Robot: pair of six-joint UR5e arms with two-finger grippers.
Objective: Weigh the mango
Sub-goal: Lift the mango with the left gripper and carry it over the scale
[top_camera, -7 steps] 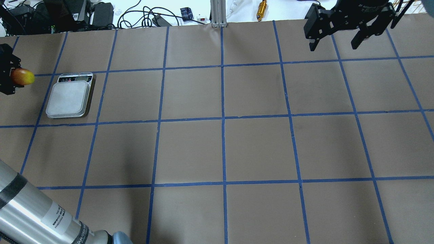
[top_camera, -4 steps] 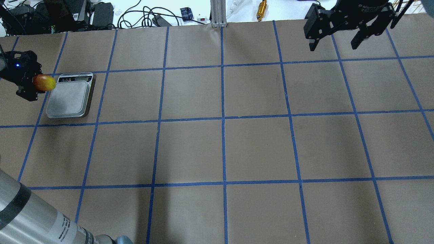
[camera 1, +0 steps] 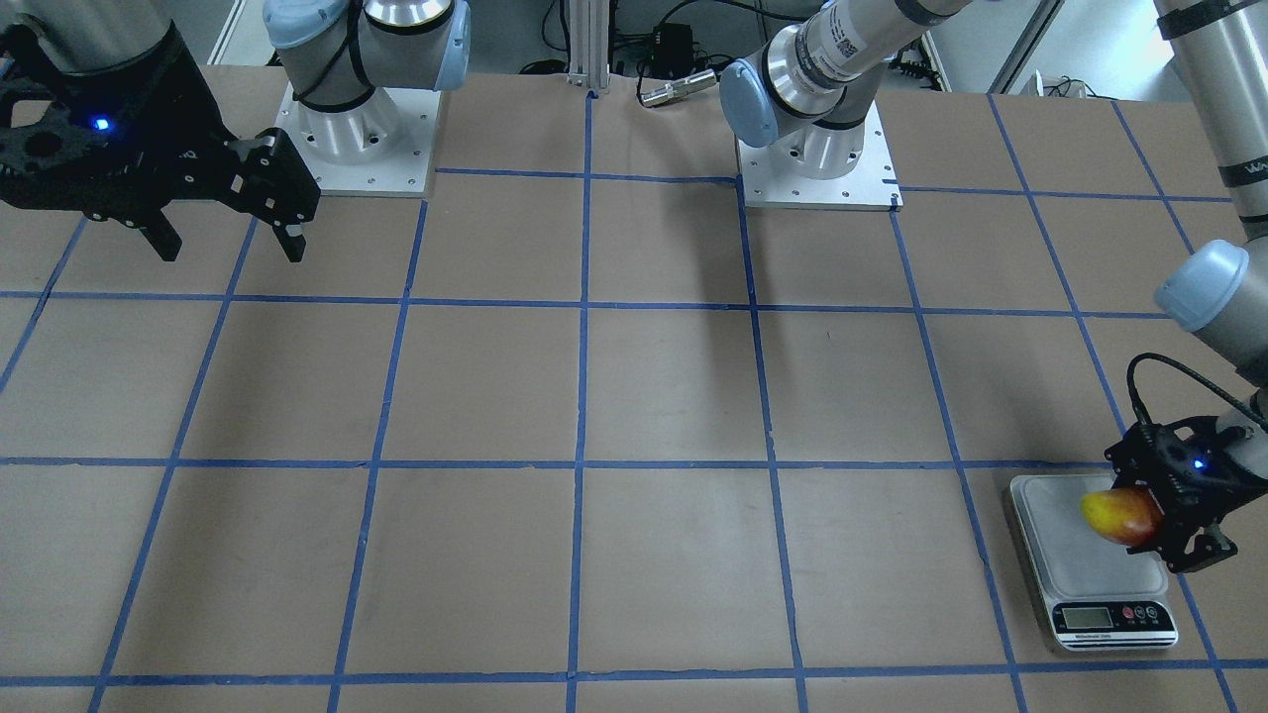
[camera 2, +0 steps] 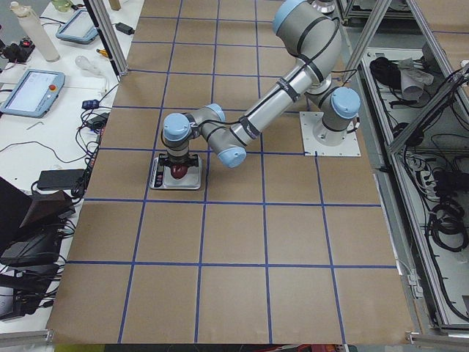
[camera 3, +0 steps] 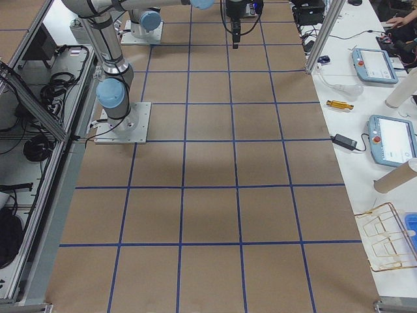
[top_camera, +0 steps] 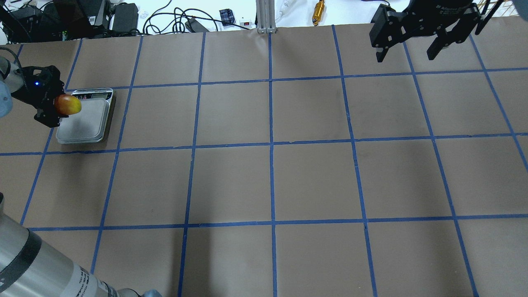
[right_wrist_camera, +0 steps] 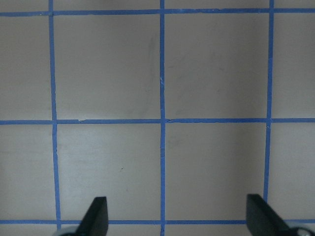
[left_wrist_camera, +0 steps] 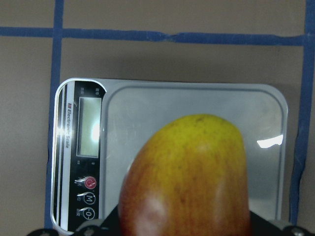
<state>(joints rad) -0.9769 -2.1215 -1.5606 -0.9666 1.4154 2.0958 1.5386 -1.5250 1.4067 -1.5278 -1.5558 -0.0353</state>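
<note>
The mango point(top_camera: 68, 104), yellow at one end and red-orange at the other, is held in my left gripper point(top_camera: 49, 103), which is shut on it. It hangs over the left edge of the scale point(top_camera: 84, 121), a silver platform with a small display. In the front-facing view the mango point(camera 1: 1119, 516) is above the scale point(camera 1: 1085, 564). The left wrist view shows the mango point(left_wrist_camera: 189, 177) above the platform point(left_wrist_camera: 147, 118). My right gripper point(top_camera: 408, 55) is open and empty, high at the far right; its fingertips point(right_wrist_camera: 96, 214) show in the right wrist view.
The table point(top_camera: 272, 177) is brown paper with a blue tape grid. Cables and boxes point(top_camera: 123, 16) lie beyond the far edge. An aluminium post point(top_camera: 264, 16) stands at the back centre. My left arm's tube point(top_camera: 37, 264) crosses the near left corner.
My left gripper has carried the mango rightward from just left of the scale to over the scale's left side. The right arm has not moved.
</note>
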